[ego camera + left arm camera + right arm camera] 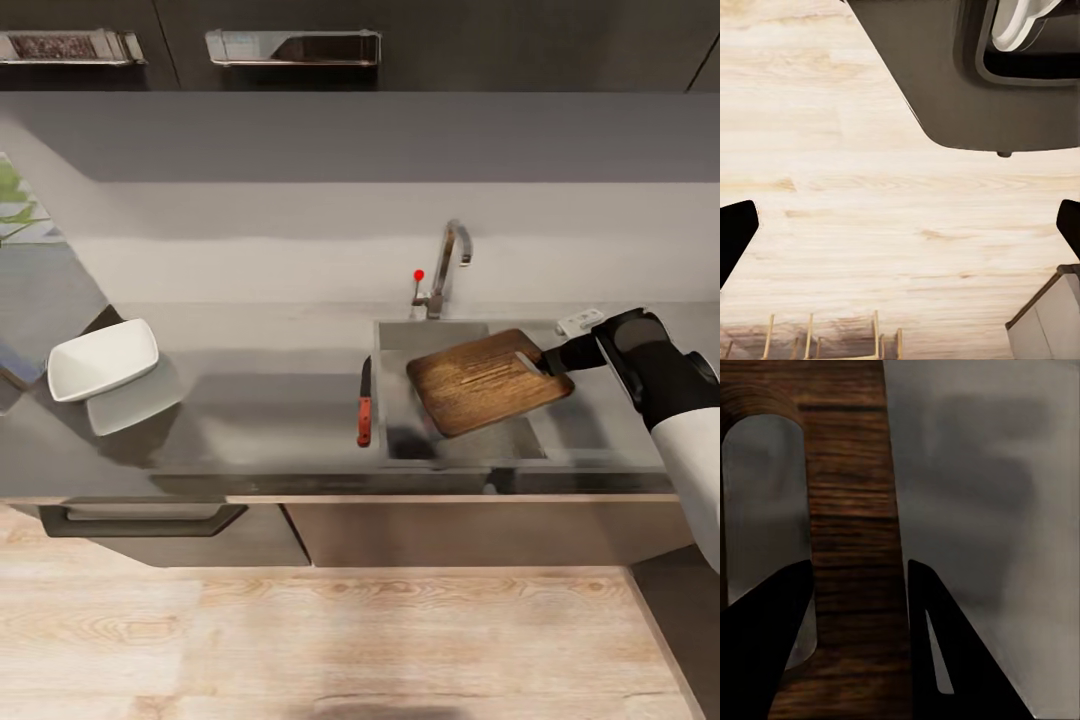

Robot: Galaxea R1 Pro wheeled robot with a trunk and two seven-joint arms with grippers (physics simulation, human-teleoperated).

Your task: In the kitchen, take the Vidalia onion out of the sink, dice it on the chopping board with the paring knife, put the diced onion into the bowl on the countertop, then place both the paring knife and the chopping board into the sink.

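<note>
The dark-brown chopping board (488, 381) hangs tilted over the steel sink (400, 340), and my right gripper (548, 362) is shut on its slot-handle end. In the right wrist view both black fingers (945, 652) clamp the board's wooden edge (851, 532) beside the slot. The paring knife (364, 402), red handle toward me, lies on the countertop (260, 420) just left of the sink rim. The white squarish bowl (103, 360) stands at the counter's far left. My left gripper (900, 225) is open above pale wood floor. The onion is hidden or out of view.
A chrome faucet (447, 262) with a red knob (418, 275) stands behind the sink. A small white object (580, 321) lies by my right wrist. A dark drawer handle (140, 520) sits below the counter. Wooden chair slats (832, 341) and the robot's dark base (975, 75) appear in the left wrist view.
</note>
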